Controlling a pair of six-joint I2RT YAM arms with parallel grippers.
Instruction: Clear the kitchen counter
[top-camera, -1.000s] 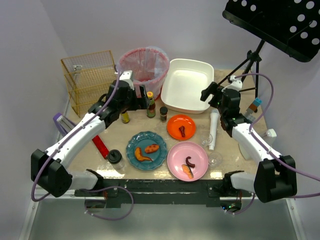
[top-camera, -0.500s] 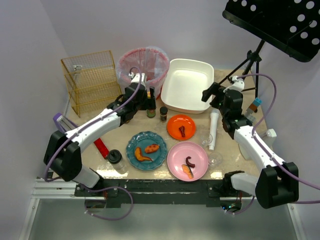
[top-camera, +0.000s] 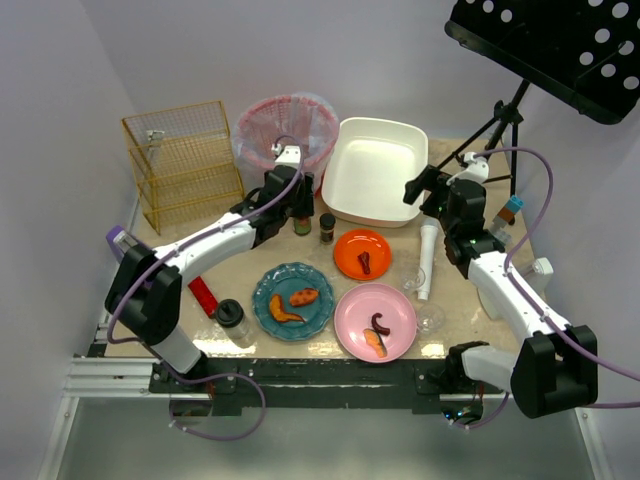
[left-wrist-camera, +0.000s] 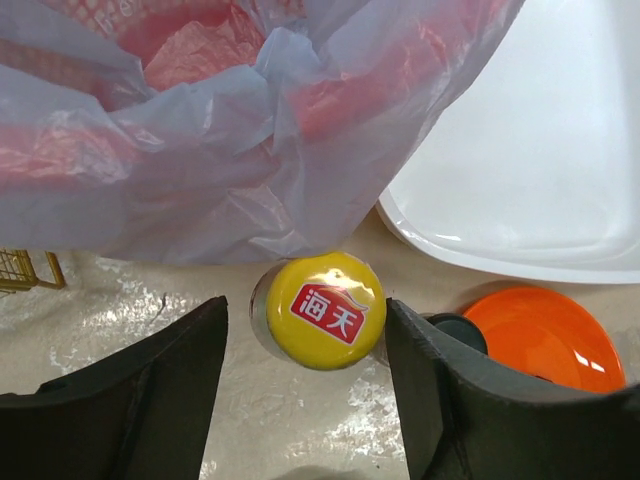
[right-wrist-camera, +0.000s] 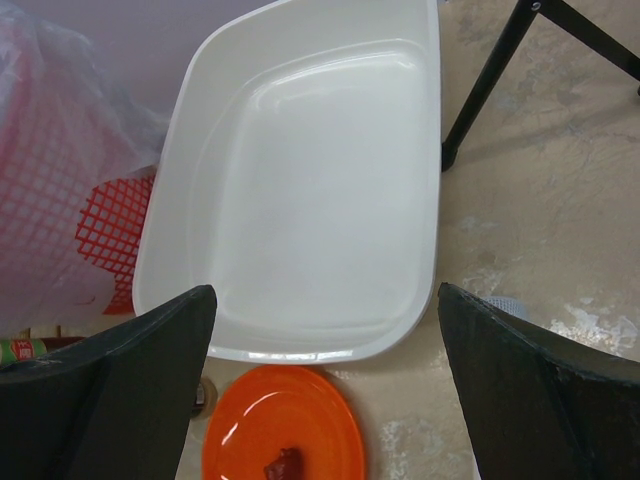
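Plates sit at the front of the kitchen counter (top-camera: 452, 290): a teal plate (top-camera: 293, 320), a pink plate (top-camera: 392, 312) and an orange plate (top-camera: 363, 243). The counter is the big beige top with a stone look. It lies under both arms and runs from the black rail at the front to the wall at the back.

The left gripper (left-wrist-camera: 303, 335) is at the back of the counter, tilted well forward. Its two black fingers are spread wide and hold nothing. A sauce bottle with a yellow cap (left-wrist-camera: 325, 300) stands upright on the counter between the fingers. The right-hand finger is very close to the cap, and I cannot tell if it touches. Just behind the bottle is a red bin with a clear plastic bag (left-wrist-camera: 200, 130). A small jar with a dark lid (left-wrist-camera: 458, 330) stands beside the bottle, next to the orange plate.

The right gripper (right-wrist-camera: 325, 292) is up in the air, well above the counter. Its fingers are wide apart and hold nothing too. Below it is the near edge of a white tub (right-wrist-camera: 310, 190), which rests on the counter. The orange plate lies just in front of the tub with a dark bit of food (right-wrist-camera: 283, 465) on it.
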